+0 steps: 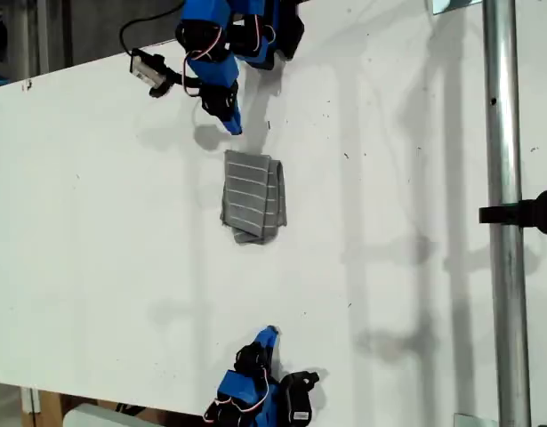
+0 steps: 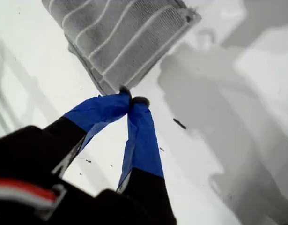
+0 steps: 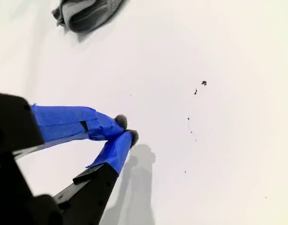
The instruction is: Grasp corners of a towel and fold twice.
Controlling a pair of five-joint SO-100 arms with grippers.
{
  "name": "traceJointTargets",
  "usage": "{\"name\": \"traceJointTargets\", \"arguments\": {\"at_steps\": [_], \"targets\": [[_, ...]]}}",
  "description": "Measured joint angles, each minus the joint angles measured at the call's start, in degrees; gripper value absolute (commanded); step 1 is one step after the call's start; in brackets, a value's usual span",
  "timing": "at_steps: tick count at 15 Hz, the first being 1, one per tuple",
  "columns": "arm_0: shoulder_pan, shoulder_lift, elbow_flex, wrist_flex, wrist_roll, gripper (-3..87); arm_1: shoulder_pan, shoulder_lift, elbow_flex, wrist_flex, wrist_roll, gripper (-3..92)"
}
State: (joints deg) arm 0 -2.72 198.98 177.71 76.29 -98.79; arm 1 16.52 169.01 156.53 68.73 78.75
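The towel lies folded into a small striped grey rectangle near the middle of the white table. My first gripper hangs just beyond the towel's far edge, toward the exterior view's top. Its blue fingertips are shut together with nothing between them. The first wrist view shows the towel right ahead of my first gripper, with one folded corner in sight. My second gripper sits near the exterior view's bottom edge, well away from the towel, shut and empty. In the second wrist view my second gripper is over bare table and the towel is far off.
A vertical metal pole with a black clamp runs down the exterior view's right side. The table's edge slants across the exterior view's top left corner. Small dark specks dot the table surface.
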Motion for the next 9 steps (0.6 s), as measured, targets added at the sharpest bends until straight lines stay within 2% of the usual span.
{"name": "traceJointTargets", "arguments": {"at_steps": [1, 2, 4, 6, 7, 9], "targets": [[-0.26, 0.00, 0.00, -0.09, -0.35, 4.3, -0.09, 10.28, 4.39, 5.89, 3.08, 1.0], [-0.26, 0.00, 0.00, -0.09, 0.26, 4.3, -0.70, 16.61, 8.44, 10.90, 7.82, 14.7], [-0.53, 0.00, 0.00, -0.09, 11.34, 4.0, -5.19, 19.07, 9.76, 12.74, 14.94, 15.6], [-0.44, 0.00, 0.00, -0.97, 32.26, 3.7, -5.98, 19.34, 9.76, 13.80, 11.78, 15.5], [-0.18, 0.00, 0.35, -0.97, 37.62, 3.7, -5.54, 19.34, 9.76, 14.15, 7.82, 15.4], [-0.18, 0.00, 0.70, -0.97, 39.99, 3.7, -5.80, 19.34, 9.76, 14.24, 6.59, 15.4]]}}
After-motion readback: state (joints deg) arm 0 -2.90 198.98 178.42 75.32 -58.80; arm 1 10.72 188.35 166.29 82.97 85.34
